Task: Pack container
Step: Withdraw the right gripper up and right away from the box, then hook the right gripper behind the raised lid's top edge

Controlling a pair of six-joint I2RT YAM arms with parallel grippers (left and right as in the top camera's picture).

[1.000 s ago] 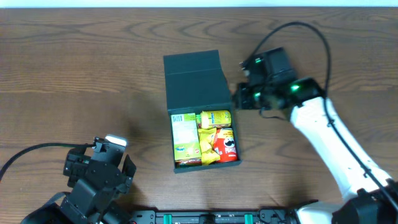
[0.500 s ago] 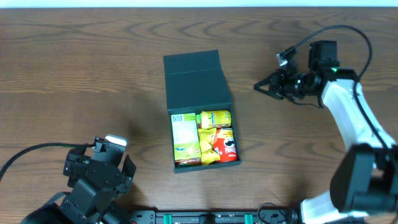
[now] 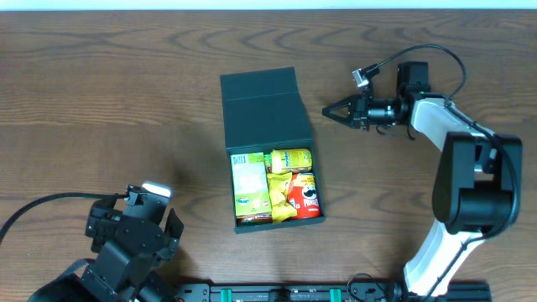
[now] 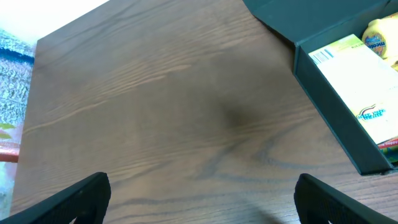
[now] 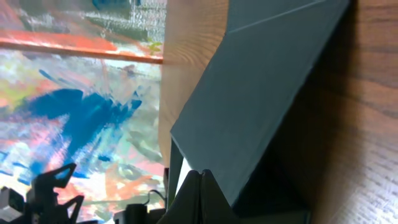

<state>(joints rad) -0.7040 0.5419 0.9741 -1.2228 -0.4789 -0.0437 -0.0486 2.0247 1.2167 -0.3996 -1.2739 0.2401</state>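
The container (image 3: 262,105) is a dark green square box in the middle of the table. Its flap lid is folded back beyond the far edge and the whole box is open. Inside are a light-green carton (image 3: 249,186), yellow packets (image 3: 291,159) and a red can (image 3: 305,195). My right gripper (image 3: 328,111) is shut and empty. It points left at the box's right side, a short gap away. In the right wrist view its shut tips (image 5: 199,177) face the lid (image 5: 267,81). My left gripper (image 3: 155,210) is open and empty at the near left. Its fingers (image 4: 199,193) are wide apart, with the box wall (image 4: 329,81) at the upper right.
The wooden table (image 3: 109,101) stretches left and right of the box. The right arm (image 3: 432,117) reaches in from the right edge, with its cable looping above. The table's far edge (image 3: 268,8) runs along the top.
My right gripper drew back from the box's right wall, and the arm came down. The gripper now points left at the box. The left arm has not moved.
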